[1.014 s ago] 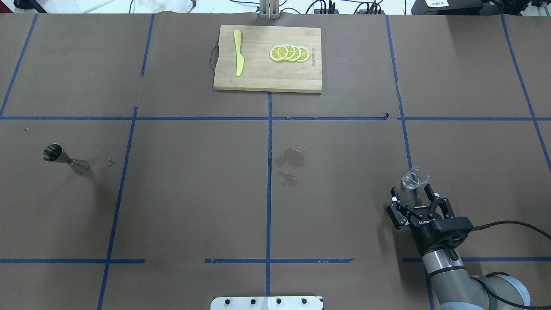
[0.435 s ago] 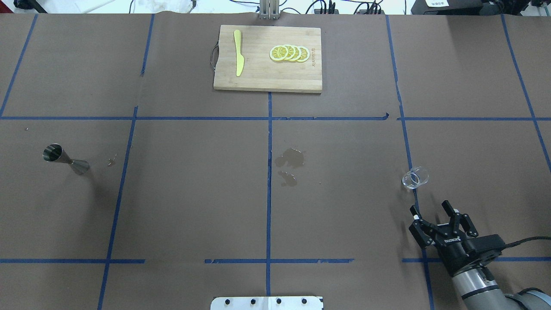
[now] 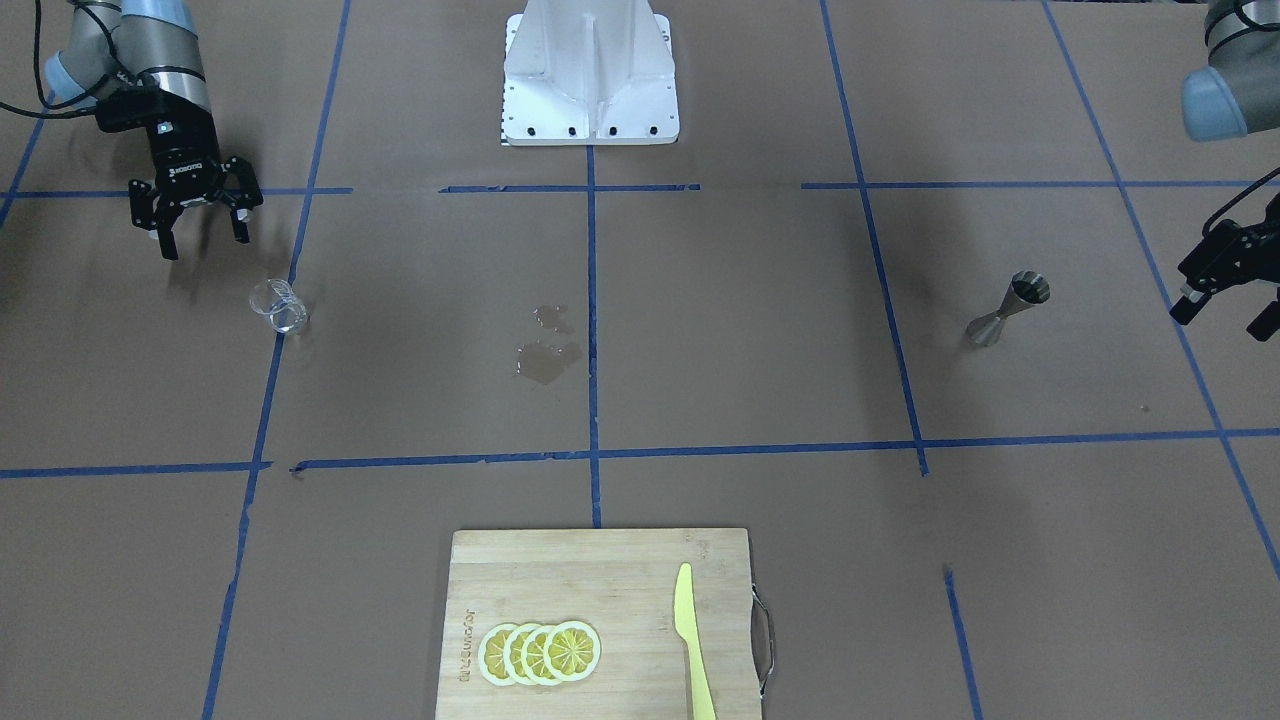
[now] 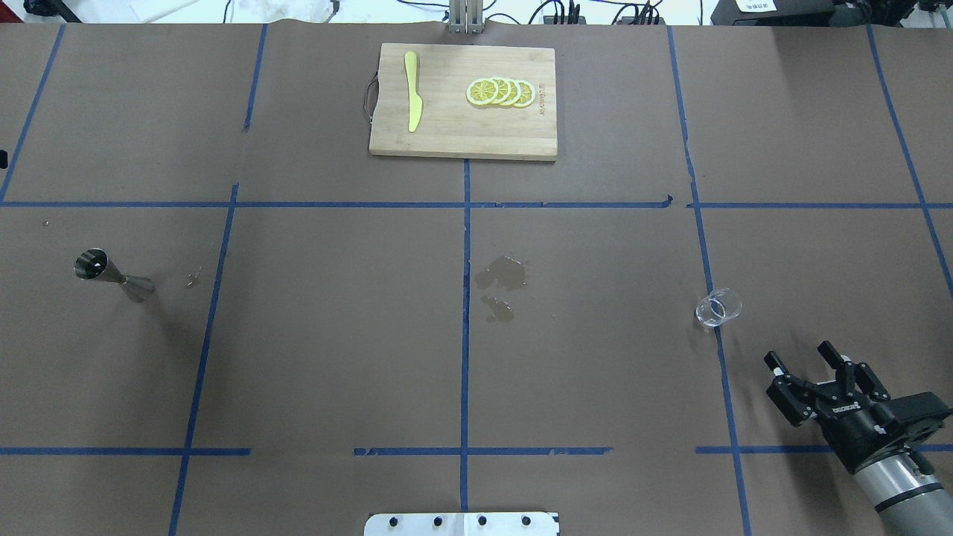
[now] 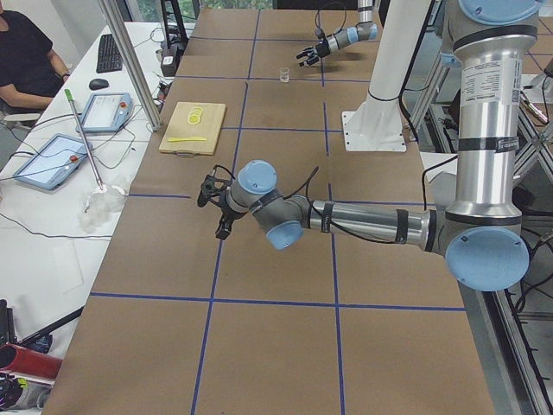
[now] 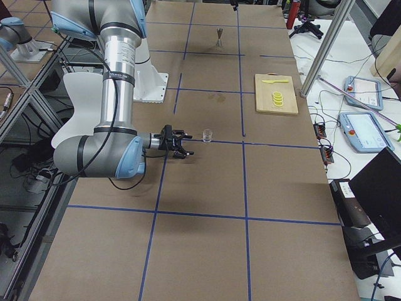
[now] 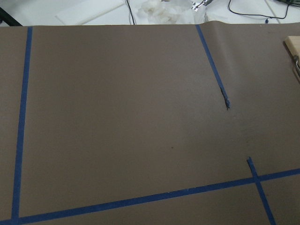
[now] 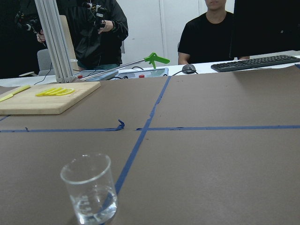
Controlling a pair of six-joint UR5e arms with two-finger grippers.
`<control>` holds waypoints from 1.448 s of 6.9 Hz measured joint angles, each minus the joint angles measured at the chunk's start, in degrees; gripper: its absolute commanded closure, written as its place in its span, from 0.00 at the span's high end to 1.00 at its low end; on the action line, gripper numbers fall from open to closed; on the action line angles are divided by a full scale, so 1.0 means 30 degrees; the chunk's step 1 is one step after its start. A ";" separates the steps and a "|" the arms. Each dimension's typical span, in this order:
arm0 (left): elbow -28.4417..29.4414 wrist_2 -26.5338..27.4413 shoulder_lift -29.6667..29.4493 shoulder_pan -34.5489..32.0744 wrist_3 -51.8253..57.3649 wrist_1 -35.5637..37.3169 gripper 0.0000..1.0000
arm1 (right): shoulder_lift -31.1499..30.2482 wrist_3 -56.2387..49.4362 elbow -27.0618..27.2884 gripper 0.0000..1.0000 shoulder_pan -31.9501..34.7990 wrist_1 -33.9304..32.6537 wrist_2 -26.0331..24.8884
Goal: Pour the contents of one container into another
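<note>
Brown paper (image 4: pixel 335 335) with a blue tape grid covers the table. Bamboo cutting board (image 4: pixel 447 126) sits at the far edge, centred.

Right gripper (image 4: pixel 800 356): robot-side of the board, far to the robot's right. Fingers spread wide, holding nothing.

Left gripper (image 3: pixel 1225 312): robot-side of the board, far left, partly cut by the frame. Fingers apart, empty.

Yellow knife (image 4: pixel 412 93) and four lemon slices (image 4: pixel 500 91) lie on the board. Wet patch (image 4: pixel 502 275) lies straight robot-side of the board.

Steel jigger (image 4: pixel 112 274): upright, robot-side and far left of the board, apart from the left gripper.

Clear glass cup (image 4: pixel 718 307): upright, robot-side and right of the board. A little liquid at the bottom; near the right gripper, untouched.
</note>
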 measured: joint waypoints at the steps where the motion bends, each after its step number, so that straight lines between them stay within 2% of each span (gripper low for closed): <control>1: 0.0299 -0.0196 -0.0120 -0.0075 0.1064 0.1140 1.00 | -0.0473 -0.0569 0.0039 1.00 0.0872 0.0626 0.1138; 3: 0.0567 -0.0213 -0.1243 -0.1286 0.5580 0.5903 1.00 | -0.0736 -0.2289 0.0057 1.00 0.4188 0.1012 0.4853; 5: 0.0548 -0.0145 -0.2755 -0.2824 0.9853 1.1378 1.00 | -0.0742 -0.4469 -0.0061 1.00 0.8924 0.1005 1.0916; 7: 0.0344 -0.0210 -0.3203 -0.3290 1.0931 1.3765 1.00 | -0.0508 -0.7971 -0.0162 1.00 1.6203 0.0056 2.0312; 8: 0.0267 -0.0282 -0.3149 -0.3348 1.1031 1.4060 1.00 | 0.0064 -1.1047 -0.0148 1.00 2.1129 -0.1881 2.6258; 9: 0.0218 -0.0354 -0.3037 -0.3362 1.1062 1.4156 1.00 | 0.0748 -1.4279 -0.0094 1.00 2.5304 -0.4385 3.1049; 10: 0.0201 -0.0413 -0.2976 -0.3369 1.1072 1.4208 1.00 | 0.1166 -1.7190 -0.0002 1.00 2.8036 -0.6851 3.3952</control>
